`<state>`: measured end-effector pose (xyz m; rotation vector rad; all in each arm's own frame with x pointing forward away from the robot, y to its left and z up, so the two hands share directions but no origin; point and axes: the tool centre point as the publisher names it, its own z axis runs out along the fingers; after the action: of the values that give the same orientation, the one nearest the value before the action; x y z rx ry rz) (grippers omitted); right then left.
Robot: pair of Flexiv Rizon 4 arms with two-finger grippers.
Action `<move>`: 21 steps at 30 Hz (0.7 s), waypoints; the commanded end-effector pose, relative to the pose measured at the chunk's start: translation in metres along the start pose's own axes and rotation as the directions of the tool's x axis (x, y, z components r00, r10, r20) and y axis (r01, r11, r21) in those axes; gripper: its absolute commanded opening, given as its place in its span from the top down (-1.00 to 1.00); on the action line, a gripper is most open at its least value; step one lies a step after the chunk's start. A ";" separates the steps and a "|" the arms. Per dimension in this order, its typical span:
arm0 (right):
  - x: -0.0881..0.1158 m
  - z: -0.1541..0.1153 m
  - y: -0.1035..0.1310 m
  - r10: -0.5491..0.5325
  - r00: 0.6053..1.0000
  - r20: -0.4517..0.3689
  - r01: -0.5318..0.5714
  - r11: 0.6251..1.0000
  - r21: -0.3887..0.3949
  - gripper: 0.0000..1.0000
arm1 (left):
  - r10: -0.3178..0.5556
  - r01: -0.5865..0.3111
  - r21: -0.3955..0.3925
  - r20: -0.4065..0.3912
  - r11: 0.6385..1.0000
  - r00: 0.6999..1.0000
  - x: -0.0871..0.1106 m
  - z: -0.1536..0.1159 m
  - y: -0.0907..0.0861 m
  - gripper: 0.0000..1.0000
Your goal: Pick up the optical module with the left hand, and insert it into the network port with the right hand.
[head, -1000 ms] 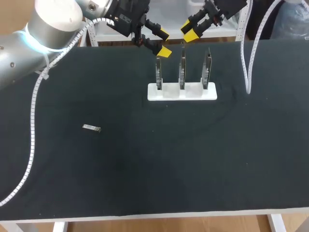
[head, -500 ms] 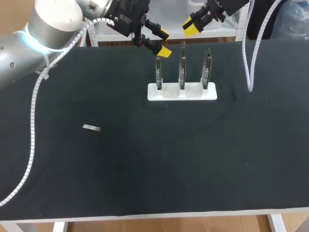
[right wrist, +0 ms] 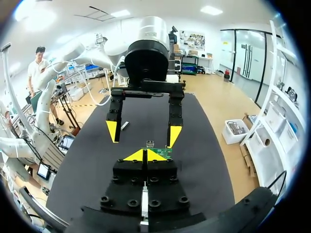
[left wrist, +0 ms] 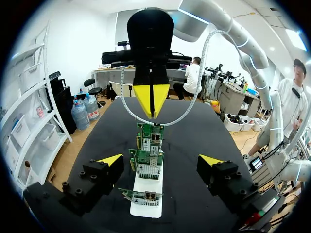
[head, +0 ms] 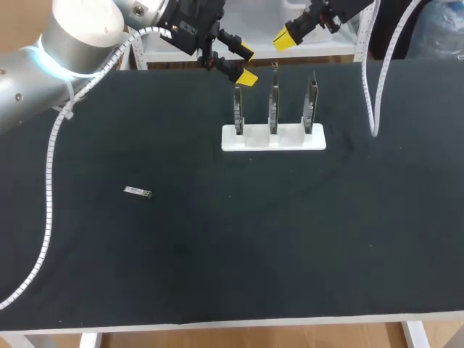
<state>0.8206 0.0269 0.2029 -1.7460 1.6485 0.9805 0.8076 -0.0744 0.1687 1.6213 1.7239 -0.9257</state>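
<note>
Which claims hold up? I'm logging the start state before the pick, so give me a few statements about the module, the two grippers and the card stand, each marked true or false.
1. The module lies flat on the table, apart from both grippers. True.
2. The left gripper is shut on the module. False: it is open and empty, up by the cards, far from the module.
3. The white stand holds three upright cards. True.
4. The right gripper has its fingers spread wide. False: its yellow tips are pressed together, with nothing between them.
</note>
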 end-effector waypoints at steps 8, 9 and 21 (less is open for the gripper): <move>0.006 0.008 -0.002 0.013 1.000 -0.005 -0.013 1.000 -0.020 1.00 | 0.001 -0.001 -0.001 -0.001 1.000 1.000 0.000 0.000 0.000 -1.00; 0.006 0.009 -0.001 0.014 1.000 -0.006 -0.014 1.000 -0.023 1.00 | 0.001 -0.001 -0.001 -0.001 1.000 1.000 0.000 0.000 0.000 -1.00; 0.010 0.015 -0.005 0.023 1.000 -0.016 -0.023 0.999 -0.041 1.00 | 0.001 -0.001 -0.001 -0.001 1.000 1.000 0.000 0.000 0.000 -1.00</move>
<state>0.8150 0.0322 0.1850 -1.7542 1.6752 1.0062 0.8076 -0.0744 0.1687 1.6213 1.7239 -0.9256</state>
